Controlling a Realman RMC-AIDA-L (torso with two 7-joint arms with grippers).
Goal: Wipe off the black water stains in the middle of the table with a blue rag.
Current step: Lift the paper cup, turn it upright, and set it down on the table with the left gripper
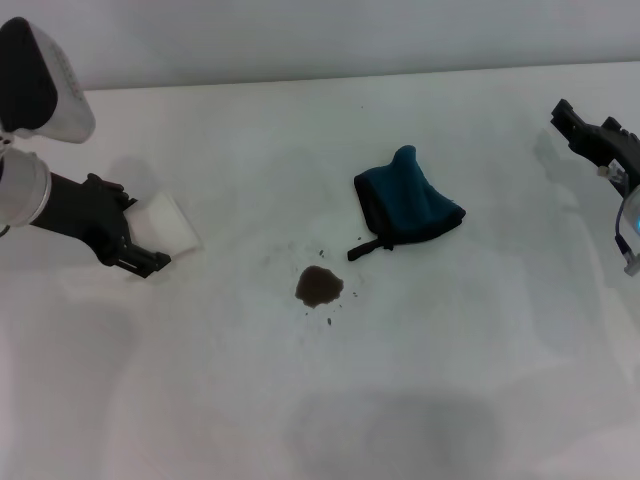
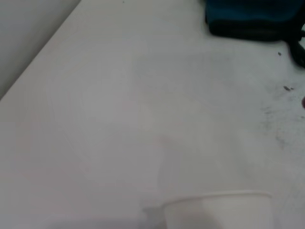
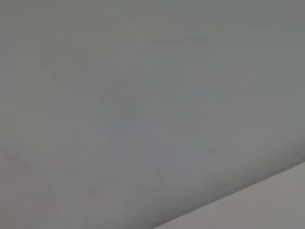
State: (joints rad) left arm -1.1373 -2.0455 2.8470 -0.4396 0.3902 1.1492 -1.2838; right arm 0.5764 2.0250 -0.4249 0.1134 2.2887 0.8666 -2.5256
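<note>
The black water stains (image 1: 319, 287) form a small dark blotch with specks in the middle of the white table (image 1: 420, 380). Just behind and to the right of it lies the blue rag (image 1: 405, 208), crumpled, with its black loop tag pointing toward the blotch. The left wrist view catches the rag's edge (image 2: 252, 16) and a few specks (image 2: 286, 88). My left gripper (image 1: 140, 235) hovers at the table's left, shut on a white paper cup (image 1: 165, 222), well apart from the rag. My right gripper (image 1: 590, 135) is at the far right, away from the rag.
The cup's rim (image 2: 217, 210) shows close to the left wrist camera. The table's back edge meets a grey wall (image 1: 300, 40). The right wrist view shows only grey wall and a sliver of table (image 3: 267, 210).
</note>
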